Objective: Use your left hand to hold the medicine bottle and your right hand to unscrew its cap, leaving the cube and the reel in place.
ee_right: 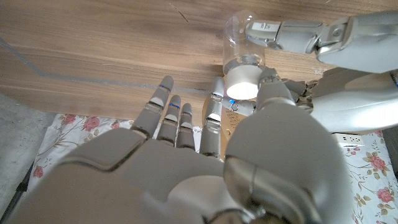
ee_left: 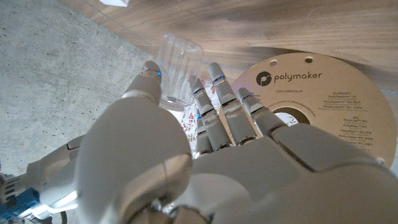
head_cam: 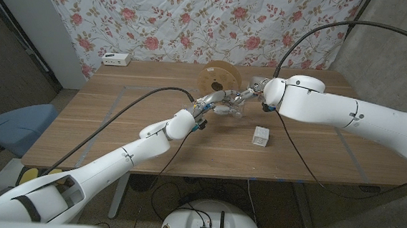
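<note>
Both robot hands were at the medicine bottle [head_cam: 231,110], which sat mid-desk just in front of the reel [head_cam: 219,79], with the cube [head_cam: 261,136] well apart toward the near right. We saw the left robot hand [head_cam: 209,109] gripping the clear bottle body: in the left wrist view its fingers [ee_left: 219,87] wrapped round the bottle [ee_left: 177,68] with the thumb on the other side, and the polymaker reel [ee_left: 323,99] stood just behind. The right robot hand [head_cam: 251,96] was at the cap end; in the right wrist view the white cap [ee_right: 244,81] sat between its thumb and a fingertip [ee_right: 214,102], so we read it as pinching the cap, though actual contact was hard to confirm with the glare. We judged the step in hand as the unscrewing itself, hold already set, cap not yet off the bottle [ee_right: 245,37]. Next move, in our view, called for a firm left grip so the bottle would not spin, a twist of the right wrist, likely with regrasps, then a lift of the cap clear. We'd keep both arms off the reel and cube on the desk [head_cam: 117,115], since the reel was close behind.
</note>
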### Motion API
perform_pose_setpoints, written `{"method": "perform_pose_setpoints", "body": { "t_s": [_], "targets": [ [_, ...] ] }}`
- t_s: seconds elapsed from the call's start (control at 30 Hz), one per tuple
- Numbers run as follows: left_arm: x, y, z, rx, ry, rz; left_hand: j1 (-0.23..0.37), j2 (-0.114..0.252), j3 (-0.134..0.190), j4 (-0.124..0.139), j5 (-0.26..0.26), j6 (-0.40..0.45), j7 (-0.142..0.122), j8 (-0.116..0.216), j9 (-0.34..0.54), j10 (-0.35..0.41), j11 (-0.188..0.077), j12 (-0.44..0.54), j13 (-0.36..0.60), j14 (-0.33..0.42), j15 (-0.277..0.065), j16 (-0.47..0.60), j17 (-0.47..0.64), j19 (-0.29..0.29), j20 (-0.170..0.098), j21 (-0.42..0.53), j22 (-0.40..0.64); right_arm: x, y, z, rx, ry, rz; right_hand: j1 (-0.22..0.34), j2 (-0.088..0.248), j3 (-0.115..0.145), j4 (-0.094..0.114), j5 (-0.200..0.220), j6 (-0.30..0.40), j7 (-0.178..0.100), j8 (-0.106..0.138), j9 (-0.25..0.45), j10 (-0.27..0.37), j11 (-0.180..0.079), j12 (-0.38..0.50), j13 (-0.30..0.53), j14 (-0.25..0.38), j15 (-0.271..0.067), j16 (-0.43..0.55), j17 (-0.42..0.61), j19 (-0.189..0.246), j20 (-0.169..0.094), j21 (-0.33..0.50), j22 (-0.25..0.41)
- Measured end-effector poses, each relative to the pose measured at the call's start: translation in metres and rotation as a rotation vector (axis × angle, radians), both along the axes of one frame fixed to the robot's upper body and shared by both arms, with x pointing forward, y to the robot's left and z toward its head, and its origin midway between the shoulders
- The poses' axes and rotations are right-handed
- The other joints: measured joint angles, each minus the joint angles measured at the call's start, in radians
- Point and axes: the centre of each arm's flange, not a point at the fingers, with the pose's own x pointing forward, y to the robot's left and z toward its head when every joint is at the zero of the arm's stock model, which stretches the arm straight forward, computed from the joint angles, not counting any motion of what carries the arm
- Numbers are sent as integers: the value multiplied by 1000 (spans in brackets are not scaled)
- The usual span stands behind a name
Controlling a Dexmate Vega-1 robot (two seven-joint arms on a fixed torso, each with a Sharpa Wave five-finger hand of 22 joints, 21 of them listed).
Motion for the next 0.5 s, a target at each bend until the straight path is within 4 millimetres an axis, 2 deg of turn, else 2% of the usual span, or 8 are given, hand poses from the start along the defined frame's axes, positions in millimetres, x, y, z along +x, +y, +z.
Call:
{"method": "perform_pose_setpoints", "body": {
  "t_s": [0.17,0.3,0.5],
  "targets": [
    [1,0,0,0,2,1,-3,-3,0,0,0,0,0,0,0,0,0,0,1,0,0,0,0,0,0,0,0,1,0,0,-1,-9,5,18,10,8,-8,0,12,-12,9,5,9,-9,0,0,4,-17,0,0,-1,-8,0,0],
    [1,0,0,0,2,0,-3,-3,8,0,0,0,0,0,0,-1,1,0,1,0,0,0,0,0,0,0,0,2,0,-1,-2,-12,11,25,14,11,-11,0,12,-12,9,8,13,-15,0,0,9,-23,0,0,-2,-13,0,0],
    [1,-1,-1,0,2,0,-3,-3,8,0,0,0,0,0,0,2,-2,0,1,0,0,0,0,0,0,0,0,1,-2,-2,5,-14,22,41,23,19,-19,0,9,-27,11,9,11,-33,0,0,3,-28,0,0,-8,-18,0,0]
  ]
}}
